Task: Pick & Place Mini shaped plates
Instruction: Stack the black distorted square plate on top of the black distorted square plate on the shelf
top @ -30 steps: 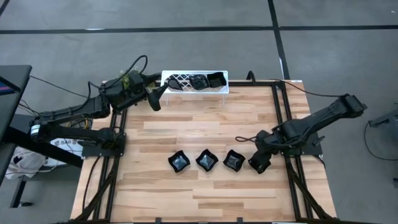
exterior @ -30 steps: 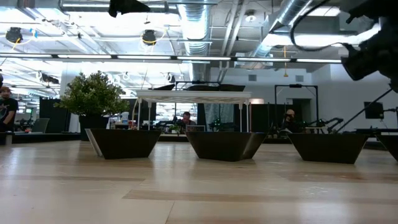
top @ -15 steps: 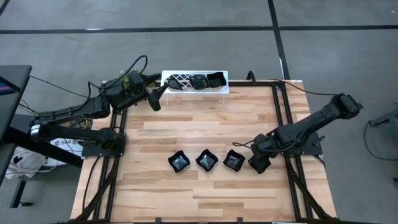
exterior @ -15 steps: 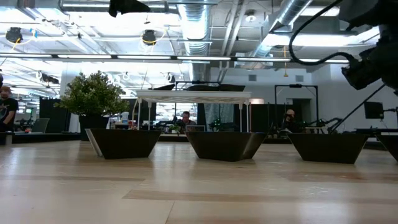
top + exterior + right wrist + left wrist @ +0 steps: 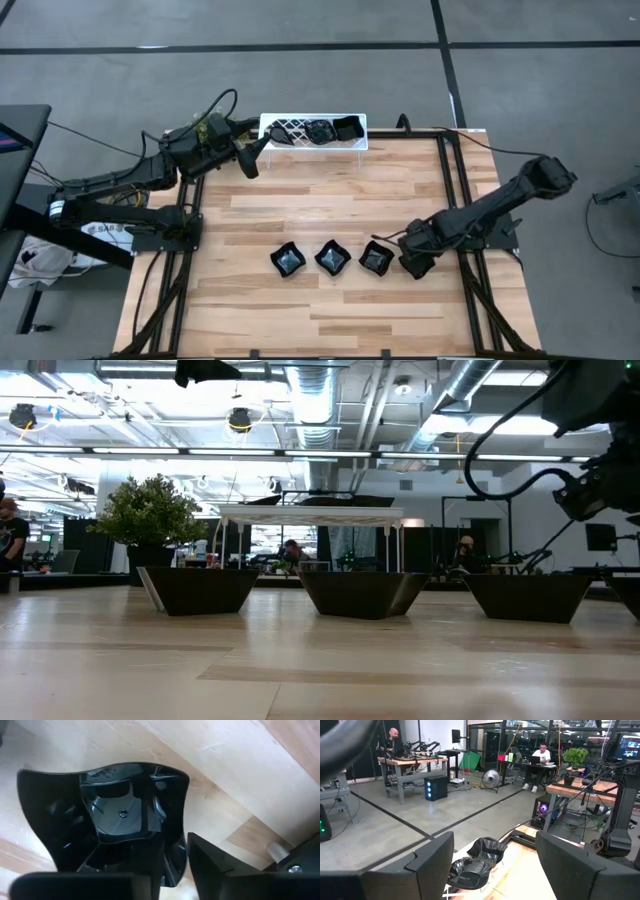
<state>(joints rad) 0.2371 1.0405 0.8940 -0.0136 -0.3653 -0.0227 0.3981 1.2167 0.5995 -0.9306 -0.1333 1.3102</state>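
black plates [image 5: 332, 129] already fill the rack [image 5: 290, 126]. four more sit well short of it on the table [image 5: 320, 205]. right gripper [image 5: 416, 262] straddles the fourth plate's [image 5: 120, 820] rim, closing, not yet lifted. left gripper [image 5: 247, 160] waits open beside the rack.

Plates [image 5: 330, 258] in row on table [image 5: 300, 200]

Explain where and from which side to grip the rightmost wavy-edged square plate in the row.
Pinch one thin, upright side wall of the plate, coming straight down from above, where the right gripper hangs. It sits open side up on the table, so its flared walls are likely the only graspable edges.
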